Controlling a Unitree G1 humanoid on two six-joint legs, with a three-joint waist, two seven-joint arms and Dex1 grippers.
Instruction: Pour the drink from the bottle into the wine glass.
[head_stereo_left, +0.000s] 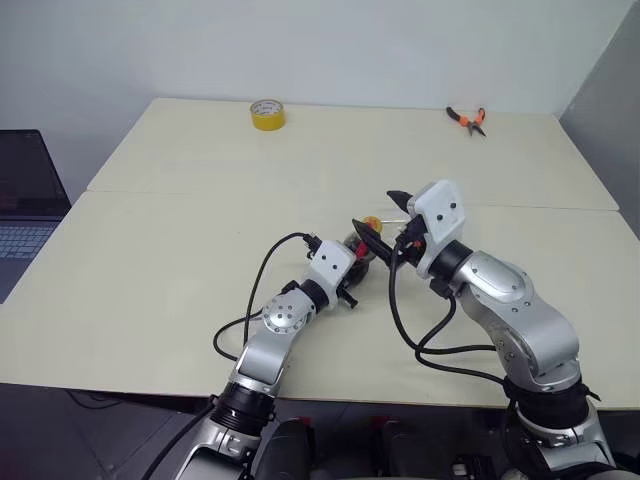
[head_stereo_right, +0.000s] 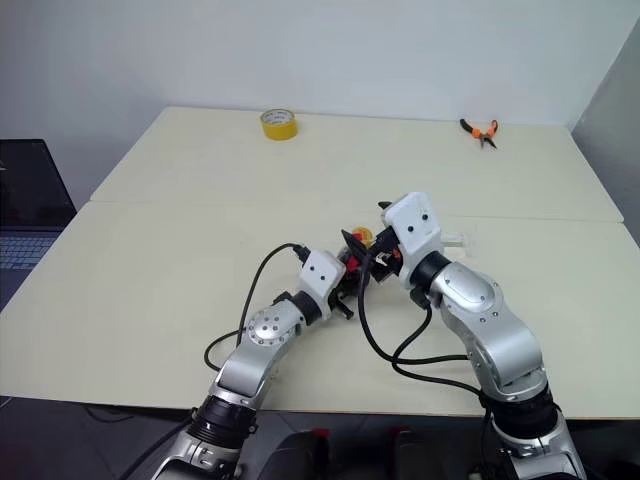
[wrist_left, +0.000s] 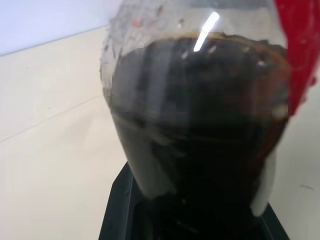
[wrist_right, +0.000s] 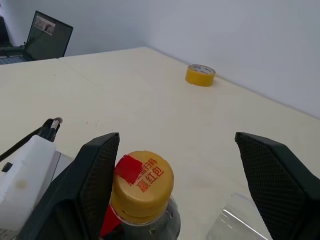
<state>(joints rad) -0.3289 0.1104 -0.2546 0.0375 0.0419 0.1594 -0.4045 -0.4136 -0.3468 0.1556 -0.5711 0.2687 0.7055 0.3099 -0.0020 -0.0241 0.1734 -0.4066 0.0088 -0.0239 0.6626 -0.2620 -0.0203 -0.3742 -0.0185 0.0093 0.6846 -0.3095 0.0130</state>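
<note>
1. Closest to the head camera, the left gripper (head_stereo_left: 352, 262) is clamped shut on the bottle (wrist_right: 142, 200), which stands upright near the middle of the table (head_stereo_left: 150, 260).
2. Seen from the left wrist, the drink (wrist_left: 200, 115) fills the lower part of the clear body, dark and almost black, with a red label strip (wrist_left: 297, 50) running along one side.
3. On top sits the yellow cap (wrist_right: 142, 182), printed in red and partly covered by a red patch.
4. Level with that cap, the right gripper (wrist_right: 175, 185) has its jaws spread wide; one black finger (wrist_right: 92, 175) is just beside the cap and the other is well apart from it, so nothing is gripped.
5. Part of the wine glass (wrist_right: 235, 220) shows as clear glass on the table just beside the bottle; whether it stands upright cannot be told.
6. Further out, a yellow tape roll (head_stereo_left: 267, 114) sits near the far edge of the table.
7. Orange-handled pliers (head_stereo_left: 467, 119) lie near the far right corner.
8. Off the table's left side is an open laptop (head_stereo_left: 25, 205).
</note>
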